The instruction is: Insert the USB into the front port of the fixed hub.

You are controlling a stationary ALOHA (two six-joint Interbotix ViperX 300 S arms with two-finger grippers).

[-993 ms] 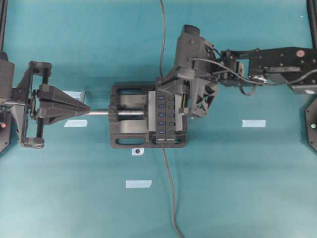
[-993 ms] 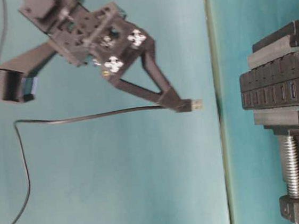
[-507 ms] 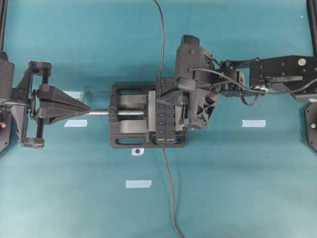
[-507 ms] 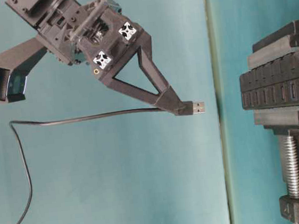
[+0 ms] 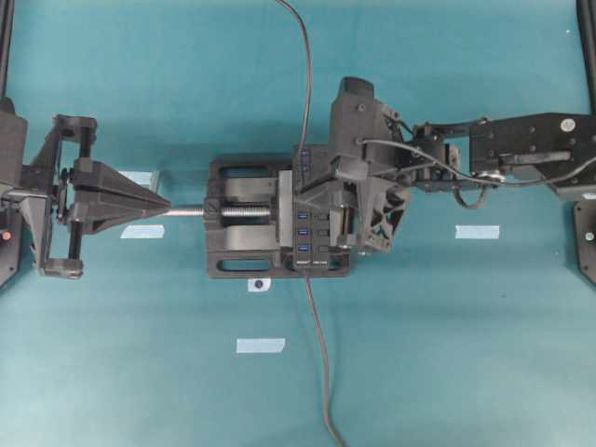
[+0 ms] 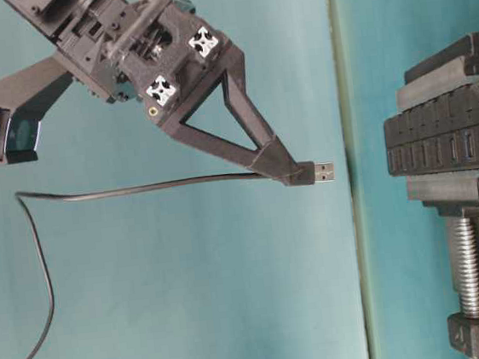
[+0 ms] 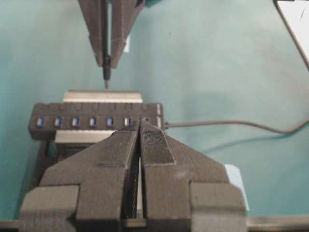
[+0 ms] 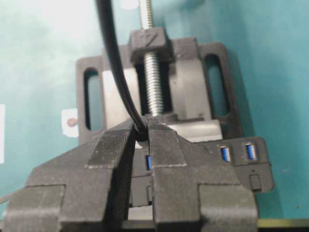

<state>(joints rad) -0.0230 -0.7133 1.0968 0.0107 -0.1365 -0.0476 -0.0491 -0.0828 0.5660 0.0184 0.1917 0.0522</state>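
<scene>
One USB (image 6: 324, 171) with one cable (image 5: 317, 354). One hub (image 5: 310, 223) in one vise (image 5: 244, 244) with one screw (image 5: 244, 212). Two tools: left (image 5: 163, 207), right (image 6: 288, 173). Four tape strips on the worktop (image 5: 140, 372).

Overhead looked straight down; table-level sat low, rotated sideways; wrist views faced each other closely. All shared the fixed hub (image 5: 310, 209).

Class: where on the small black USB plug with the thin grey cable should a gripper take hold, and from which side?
Grip the black plug body behind the metal tip, from the cable end, as the right gripper does: the tip stays free to face the long black hub.
</scene>
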